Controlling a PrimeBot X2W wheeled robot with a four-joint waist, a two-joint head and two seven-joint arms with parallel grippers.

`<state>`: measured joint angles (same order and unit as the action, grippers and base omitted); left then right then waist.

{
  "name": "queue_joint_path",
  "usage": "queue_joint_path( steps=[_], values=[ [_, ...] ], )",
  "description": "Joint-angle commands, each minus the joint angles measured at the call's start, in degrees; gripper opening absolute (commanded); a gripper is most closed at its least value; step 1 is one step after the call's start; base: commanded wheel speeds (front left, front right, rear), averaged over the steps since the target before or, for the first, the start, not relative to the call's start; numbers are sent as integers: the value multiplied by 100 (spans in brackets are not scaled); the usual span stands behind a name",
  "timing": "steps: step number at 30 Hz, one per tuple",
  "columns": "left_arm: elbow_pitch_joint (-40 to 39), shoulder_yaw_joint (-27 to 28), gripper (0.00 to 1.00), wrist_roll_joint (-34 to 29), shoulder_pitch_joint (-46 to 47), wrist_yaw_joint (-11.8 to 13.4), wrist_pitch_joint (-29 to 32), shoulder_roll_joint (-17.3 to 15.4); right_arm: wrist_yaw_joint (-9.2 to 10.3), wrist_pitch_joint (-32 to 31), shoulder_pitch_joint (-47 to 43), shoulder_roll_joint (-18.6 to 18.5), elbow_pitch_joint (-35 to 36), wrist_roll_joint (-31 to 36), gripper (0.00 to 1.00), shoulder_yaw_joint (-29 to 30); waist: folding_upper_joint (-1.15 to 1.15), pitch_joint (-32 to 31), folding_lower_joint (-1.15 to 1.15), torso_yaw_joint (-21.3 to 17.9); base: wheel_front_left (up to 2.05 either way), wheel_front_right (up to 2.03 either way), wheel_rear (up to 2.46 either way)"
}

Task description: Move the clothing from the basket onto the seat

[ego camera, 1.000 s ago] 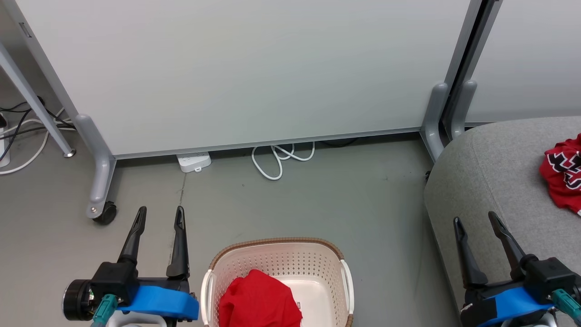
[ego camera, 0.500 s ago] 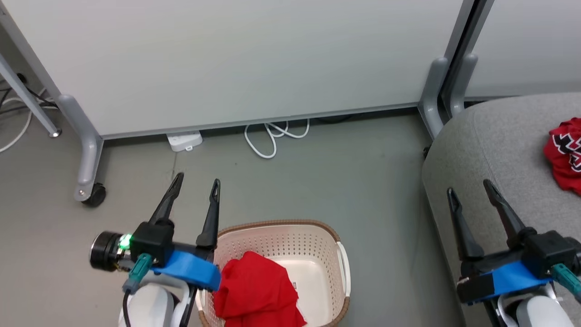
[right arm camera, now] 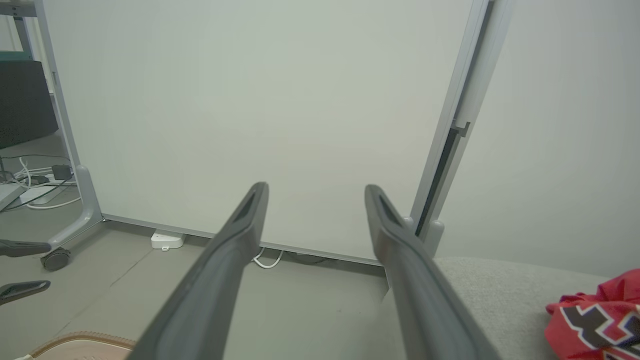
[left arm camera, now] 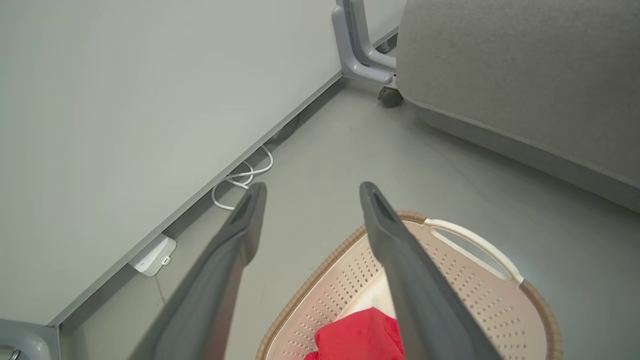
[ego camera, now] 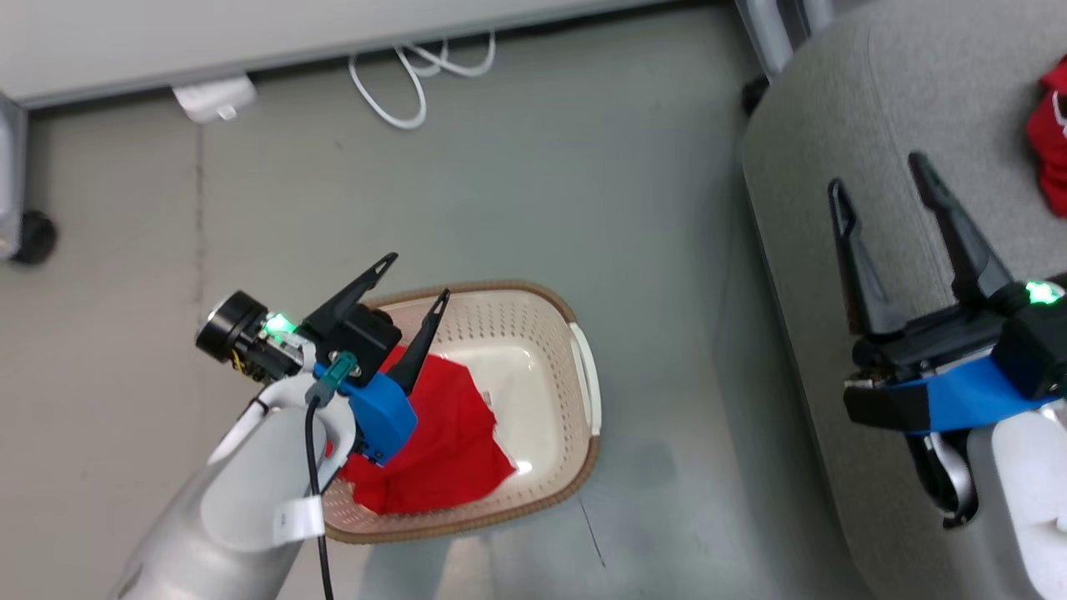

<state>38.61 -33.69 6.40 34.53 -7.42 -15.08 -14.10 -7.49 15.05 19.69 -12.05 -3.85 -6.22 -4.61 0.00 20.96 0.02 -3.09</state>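
The cream perforated basket (ego camera: 575,333) stands on the floor with the plain red garment (ego camera: 446,442) bunched in its left half. My left gripper (ego camera: 418,277) is open above the basket's far-left rim, its fingers pointing past the rim; below them the left wrist view shows the red garment (left arm camera: 365,335) and the basket (left arm camera: 535,300). My right gripper (ego camera: 877,172) is open over the grey seat (ego camera: 800,100) with nothing between its fingers. On the seat at the far right lies the red jersey (ego camera: 1052,142), whose black-and-white lettering shows in the right wrist view (right arm camera: 595,320).
White partition panels on grey caster feet (right arm camera: 65,235) stand behind the basket. A coiled white cable (ego camera: 400,83) and a white power strip (ego camera: 212,98) lie on the floor at the panel's base. Bare grey floor separates the basket from the seat.
The head camera has tilted down, so the whole picture has shifted. My left gripper has swung right and down, from beside the basket to over its rim. The right gripper stays open.
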Motion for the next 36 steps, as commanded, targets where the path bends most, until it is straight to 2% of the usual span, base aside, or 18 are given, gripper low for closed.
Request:
queue_joint_path(
  steps=[1, 6, 11, 21, 29, 36],
  values=[
    [253, -277, 100, 88, 353, -3, -14, -83, -1, 19, 214, -36, 100, -34, 100, 11, 0, 730, -2, -405, 0, 0, 0],
    [1142, -1152, 100, 205, 1030, -3, -13, -191, -1, 19, 566, -72, 311, 4, 100, 12, 0, 1390, -2, -592, 0, 0, 0],
    [1960, -1956, 100, 399, 1635, -3, 99, -160, -1, 20, 883, -85, 478, 1, 100, 35, 0, 1981, -2, -743, 0, 0, 0],
    [2865, -3285, 100, 833, 2398, -3, 879, -189, -1, 19, 1353, -68, 775, 58, 100, -5, 0, 2922, -2, -906, 0, 0, 0],
    [3140, -3807, 100, 1008, 2879, -3, 1484, -262, -1, 19, 1533, -70, 964, 114, 100, 40, 0, 3490, -2, -979, 0, 0, 0],
    [3213, -3919, 100, 1008, 3088, -4, 1753, -311, -1, 19, 1540, -47, 1059, 169, 100, 93, 0, 3811, -2, -1040, 0, 0, 0]
  ],
)
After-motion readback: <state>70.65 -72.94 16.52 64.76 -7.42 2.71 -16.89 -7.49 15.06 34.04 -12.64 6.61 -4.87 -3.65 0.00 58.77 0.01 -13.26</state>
